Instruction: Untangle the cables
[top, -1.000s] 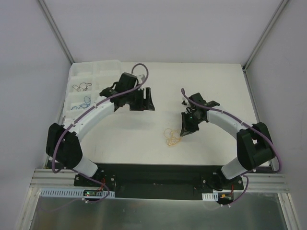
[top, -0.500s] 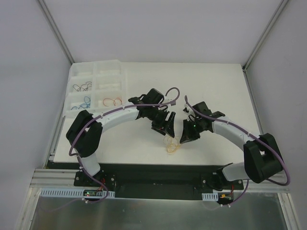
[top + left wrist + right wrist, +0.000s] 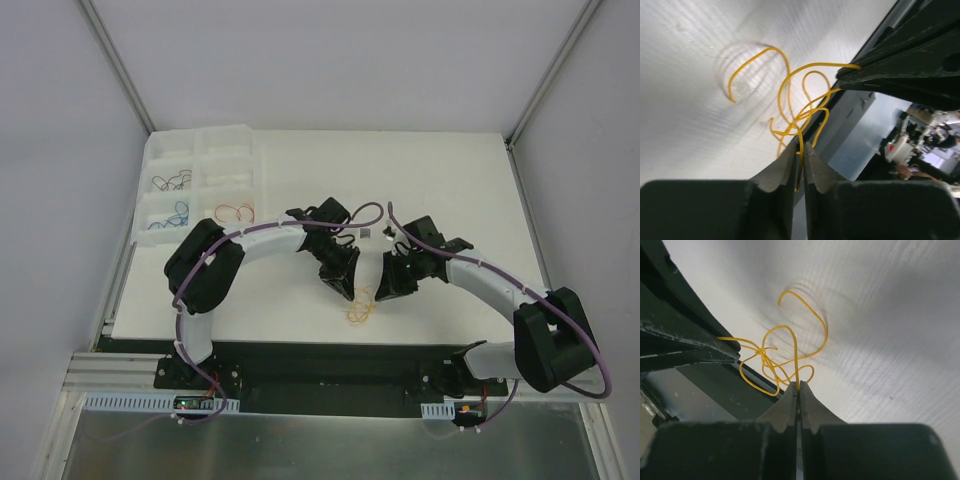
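White table, with left gripper and right gripper meeting at a yellow cable tangle near the front centre.
Compartment tray at far left holds dark, blue and red loops; each gripper's jaws are closed on 1 strand of the thin, glossy tangle, its open curls overlapping loosely.

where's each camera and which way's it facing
Top: above and behind the robot, looking down on the table; left arm and right arm show.
Left wrist: on the left arm, looking along the left gripper, closed on the yellow wires.
Right wrist: on the right arm, looking along the right gripper, closed on the same wires.
Shared: both wrist views show the tangle and the other gripper.
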Tool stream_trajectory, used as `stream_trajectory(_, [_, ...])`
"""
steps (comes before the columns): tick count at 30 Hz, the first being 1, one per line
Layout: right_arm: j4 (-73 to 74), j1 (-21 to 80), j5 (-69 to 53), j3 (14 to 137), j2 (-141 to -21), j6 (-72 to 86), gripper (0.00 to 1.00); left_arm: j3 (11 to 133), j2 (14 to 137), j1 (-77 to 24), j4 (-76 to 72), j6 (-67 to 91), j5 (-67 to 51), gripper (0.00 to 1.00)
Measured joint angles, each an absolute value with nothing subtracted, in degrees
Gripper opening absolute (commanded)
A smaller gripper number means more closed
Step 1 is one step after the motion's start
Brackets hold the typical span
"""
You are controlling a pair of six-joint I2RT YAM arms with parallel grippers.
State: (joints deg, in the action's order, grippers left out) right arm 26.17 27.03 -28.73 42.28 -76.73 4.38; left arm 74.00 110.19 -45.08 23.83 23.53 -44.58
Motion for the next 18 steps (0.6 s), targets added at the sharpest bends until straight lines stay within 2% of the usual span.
stream_trajectory(2, [26.4, 27.0, -27.2, 42.3, -76.4, 4.4, 0.0, 74.0, 109.9, -45.1, 24.3, 23.1, -42.7, 0.0])
stream_trajectory(5, [29.1, 27.0, -17.8, 42.8, -76.4, 5.1, 0.0, 73.5, 107.3, -45.1, 25.0, 22.9, -37.5, 0.0])
stream_trajectory(9, [33.8, 26.5, -6.0, 45.8, -77.8, 8.3, 0.0, 70.0, 97.0, -45.5, 23.0, 22.8, -28.2, 0.0])
stream_trajectory(18, [33.2, 24.3, 0.8, 46.8, -74.0, 9.5, 0.0, 65.1, 76.5, -46.7, 23.5, 18.8, -7.1, 0.0])
